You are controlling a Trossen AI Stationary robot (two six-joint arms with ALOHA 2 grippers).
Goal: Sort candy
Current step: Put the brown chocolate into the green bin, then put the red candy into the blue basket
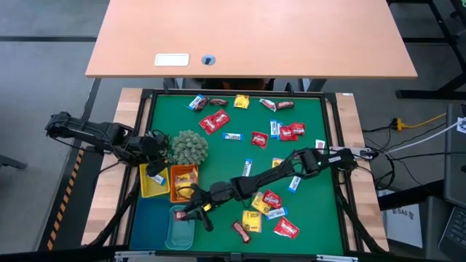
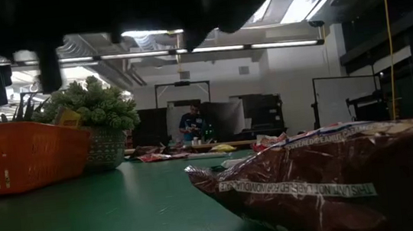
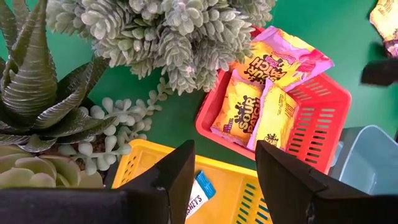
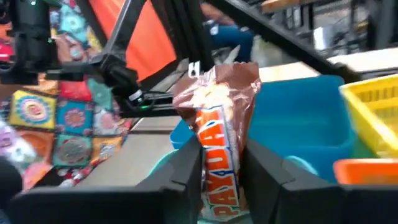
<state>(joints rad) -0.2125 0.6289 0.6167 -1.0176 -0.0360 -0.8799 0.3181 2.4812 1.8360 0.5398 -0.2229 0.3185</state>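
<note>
Right gripper point(image 4: 219, 163) grasping a brown candy bar point(image 4: 219, 134) above the teal tray point(image 1: 180, 227), blue tray point(image 4: 298, 127) just beyond, orange tray point(image 1: 183, 182) and yellow tray point(image 1: 153, 182) beside, left gripper point(image 3: 224, 180) spread empty over the yellow tray, spiky plant point(image 1: 188, 148) near, loose candy point(image 1: 287, 132) strewn behind.

glossy crinkled candy wrappers point(image 3: 264, 93), slotted plastic orange tray point(image 3: 317, 109), matt green table mat point(image 1: 306, 131), pale wood desk point(image 1: 291, 36).

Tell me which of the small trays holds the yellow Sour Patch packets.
The orange tray, beside the plant ball. Three Sour Patch packets lie in it. The yellow tray next to it holds only a blue-white wrapper, below the left hand.
</note>
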